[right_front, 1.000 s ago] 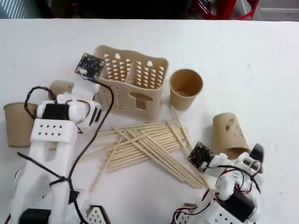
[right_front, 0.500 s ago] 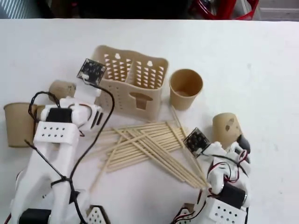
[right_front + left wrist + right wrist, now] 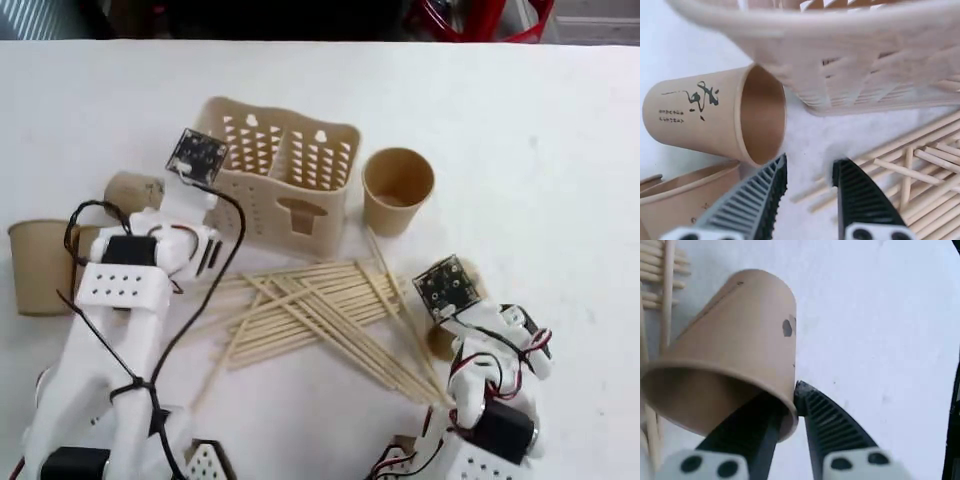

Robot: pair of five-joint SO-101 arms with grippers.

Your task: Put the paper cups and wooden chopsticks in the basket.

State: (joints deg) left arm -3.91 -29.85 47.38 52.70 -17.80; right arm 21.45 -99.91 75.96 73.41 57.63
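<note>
- The right gripper (image 3: 787, 396), low on the right of the high view, is clenched on the rim of the spotted cup (image 3: 725, 340). One finger sits inside the mouth and the other presses the outer wall.
- That cup lies on its side on the table (image 3: 560, 150). Its mouth faces the gripper and its base points away, so its long axis runs roughly in line with the arm.
- Just left of it, the wooden chopsticks (image 3: 310, 310) lie in a loose, crossed heap at centre frame. Most of them run left to right.
- The left gripper (image 3: 810, 167) hangs released and holds nothing. Its fingers are spread over bare table at the heap's left end, near the basket's front corner.
- Beside it the printed cup (image 3: 695, 117) lies tipped over, mouth turned toward the gripper. The edge cup (image 3: 40, 265) sits farther out, at the left border of the high view.
- The basket (image 3: 265, 210) stands at upper centre with two compartments and no cup or stick in it. From the held cup it lies up and to the left, across the heap. The carry probably needs enough lift to clear the sticks.
- The standing cup (image 3: 395, 222) is upright just right of the basket and nearer the right arm than the left.
</note>
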